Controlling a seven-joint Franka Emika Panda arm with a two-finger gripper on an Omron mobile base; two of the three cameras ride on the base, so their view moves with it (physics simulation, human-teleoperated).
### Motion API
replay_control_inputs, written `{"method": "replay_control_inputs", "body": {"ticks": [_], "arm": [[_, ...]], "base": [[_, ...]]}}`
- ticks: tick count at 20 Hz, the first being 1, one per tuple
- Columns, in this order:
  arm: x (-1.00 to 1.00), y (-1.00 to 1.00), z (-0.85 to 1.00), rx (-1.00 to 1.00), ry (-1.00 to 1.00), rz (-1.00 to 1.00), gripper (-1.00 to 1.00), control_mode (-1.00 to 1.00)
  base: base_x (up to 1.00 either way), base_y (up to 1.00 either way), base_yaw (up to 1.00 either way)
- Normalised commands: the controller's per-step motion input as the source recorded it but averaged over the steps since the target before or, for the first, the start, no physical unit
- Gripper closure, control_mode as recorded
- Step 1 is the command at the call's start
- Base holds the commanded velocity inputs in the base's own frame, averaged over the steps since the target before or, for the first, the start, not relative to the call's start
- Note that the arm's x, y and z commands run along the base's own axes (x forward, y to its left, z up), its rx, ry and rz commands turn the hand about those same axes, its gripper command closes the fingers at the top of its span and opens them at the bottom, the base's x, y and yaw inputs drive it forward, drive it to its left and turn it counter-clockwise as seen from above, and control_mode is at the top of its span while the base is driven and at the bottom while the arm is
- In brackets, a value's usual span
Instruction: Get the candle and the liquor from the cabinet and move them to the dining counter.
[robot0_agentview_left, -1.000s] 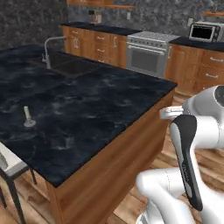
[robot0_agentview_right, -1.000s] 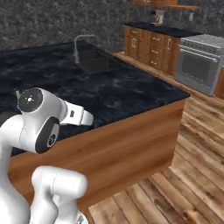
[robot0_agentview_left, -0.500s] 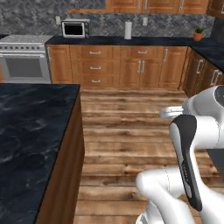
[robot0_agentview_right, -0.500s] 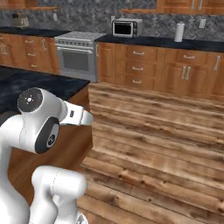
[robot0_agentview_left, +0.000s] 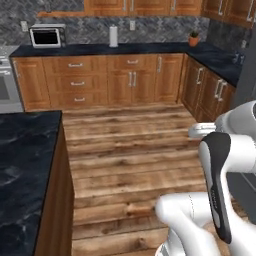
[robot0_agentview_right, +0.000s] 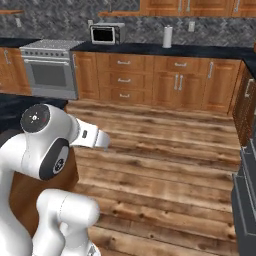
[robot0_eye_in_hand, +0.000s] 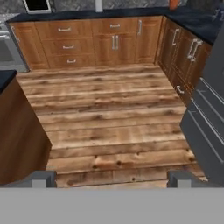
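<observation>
Jaws stand wide apart with nothing between them; in the hand view the gripper (robot0_eye_in_hand: 111, 178) shows its two dark fingertips (robot0_eye_in_hand: 41, 178) far to either side at the bottom, over bare plank floor (robot0_eye_in_hand: 109, 113).

Nearest, at left: the corner of the dining counter (robot0_agentview_left: 22, 165), a black white-veined marble table on brown wooden sides. The stretch of its top that shows is bare. The hand view catches its wooden side wall (robot0_eye_in_hand: 19, 135); the right base view shows it behind the arm (robot0_agentview_right: 45, 150).

Near right: a dark grey appliance front with horizontal seams (robot0_eye_in_hand: 205, 127), also at the right edge of the right base view (robot0_agentview_right: 245, 200).

Middle: wooden floor between the island and the wall units.

Far: a run of lower wooden drawer and door cabinets with metal handles (robot0_agentview_left: 105, 80) under a dark marble wall table (robot0_agentview_left: 125, 49), turning the corner along the right side (robot0_agentview_left: 210, 85). On that wall table stand a microwave (robot0_agentview_left: 46, 36), a white paper towel roll (robot0_agentview_left: 113, 36) and a small potted plant (robot0_agentview_left: 193, 38). A steel oven range (robot0_agentview_right: 50, 70) sits left of the microwave. Upper wooden cabinets (robot0_agentview_left: 145, 6) run along the top edge above a grey tiled backsplash with wall outlets.

No writing or brand legible anywhere. The candle and the liquor cannot be made out.
</observation>
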Motion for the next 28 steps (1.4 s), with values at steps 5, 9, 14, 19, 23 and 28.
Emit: {"method": "replay_control_inputs", "body": {"ticks": [5, 9, 14, 19, 23, 28], "arm": [[0.00, 0.00, 0.00, 0.00, 0.00, 0.00, -1.00, 1.00], [0.00, 0.00, 0.00, 0.00, 0.00, 0.00, -1.00, 1.00], [0.00, 0.00, 0.00, 0.00, 0.00, 0.00, -1.00, 1.00], [0.00, 0.00, 0.00, 0.00, 0.00, 0.00, -1.00, 1.00], [0.00, 0.00, 0.00, 0.00, 0.00, 0.00, -1.00, 1.00], [0.00, 0.00, 0.00, 0.00, 0.00, 0.00, -1.00, 1.00]], "base": [[0.88, -0.06, 0.01], [0.89, -0.04, 0.02], [0.89, -0.04, 0.02], [0.89, -0.03, 0.02], [0.88, -0.03, 0.02], [0.88, -0.03, 0.02]]}}
